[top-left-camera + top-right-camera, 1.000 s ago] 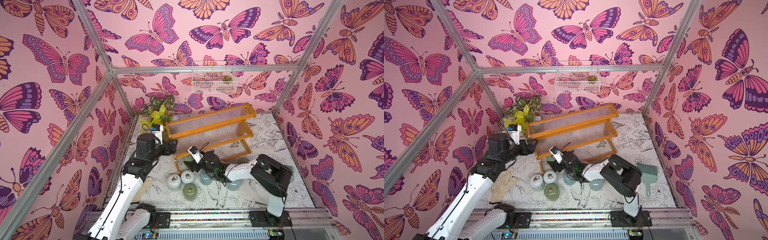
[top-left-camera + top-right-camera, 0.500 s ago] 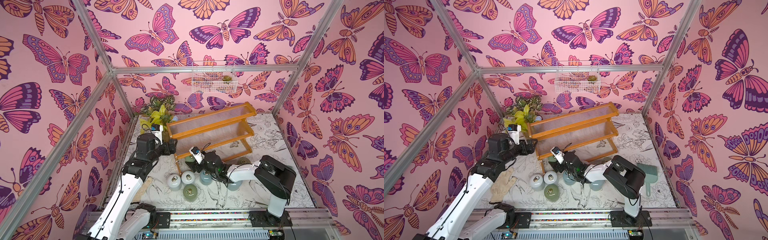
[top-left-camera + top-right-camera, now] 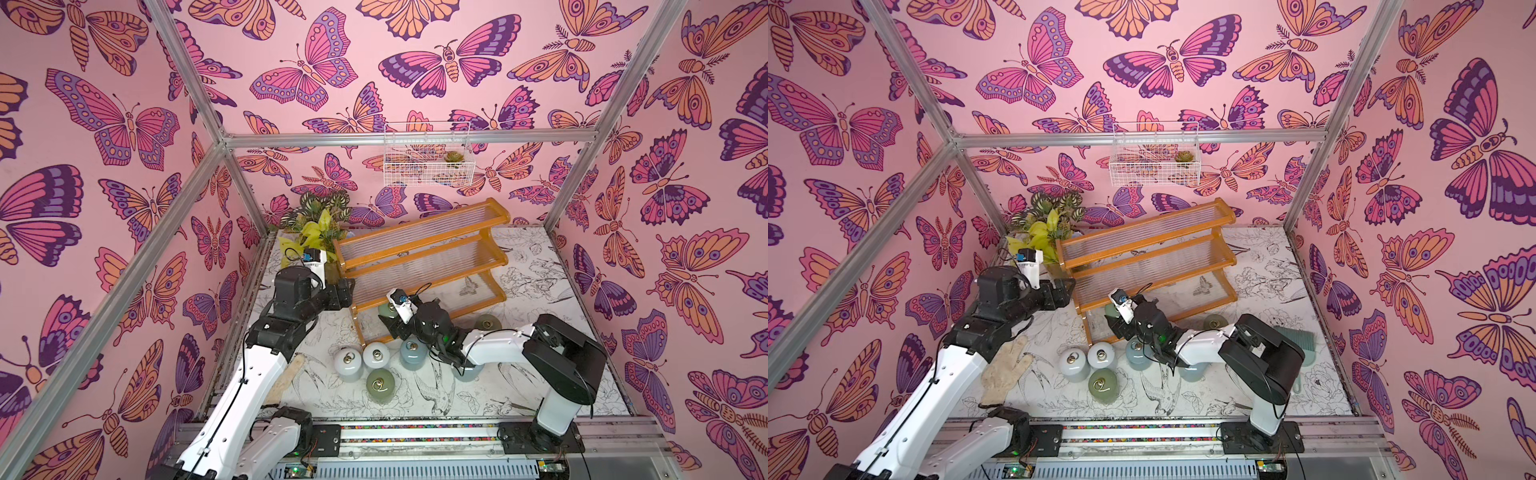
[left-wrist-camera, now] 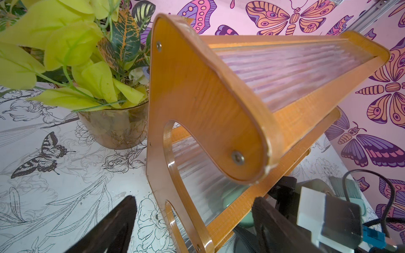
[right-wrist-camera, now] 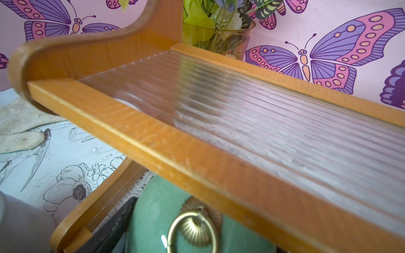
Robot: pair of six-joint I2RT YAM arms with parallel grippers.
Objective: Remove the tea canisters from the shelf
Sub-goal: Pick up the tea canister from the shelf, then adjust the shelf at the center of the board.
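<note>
The shelf (image 3: pixel 419 257) (image 3: pixel 1150 249) stands at the back of the table, its two upper tiers bare. One sage green canister (image 3: pixel 386 309) (image 5: pixel 157 219) with a gold ring lid is at the left end of the lowest tier, under the middle tier's rail. My right gripper (image 3: pixel 390 322) is closed on it; one dark finger (image 5: pixel 114 227) lies beside the jar and the other is hidden. My left gripper (image 3: pixel 347 291) (image 4: pixel 195 198) is open, its fingers astride the shelf's left end panel (image 4: pixel 186 105). Several more canisters stand on the table: white (image 3: pixel 348 363) (image 3: pixel 376 355), pale blue (image 3: pixel 412 351), green (image 3: pixel 379 384) (image 3: pixel 487 322).
A glass vase of leafy plants (image 3: pixel 316 232) (image 4: pixel 114 127) stands just left of the shelf. A work glove (image 3: pixel 1005 370) lies front left and a teal brush (image 3: pixel 1296 332) at the right. Another pale blue canister (image 3: pixel 467 370) sits under my right arm. A wire basket (image 3: pixel 428 160) hangs on the back wall.
My right gripper has moved a little up and to the right, taking the green canister with it. The left arm and the canisters on the table have stayed put.
</note>
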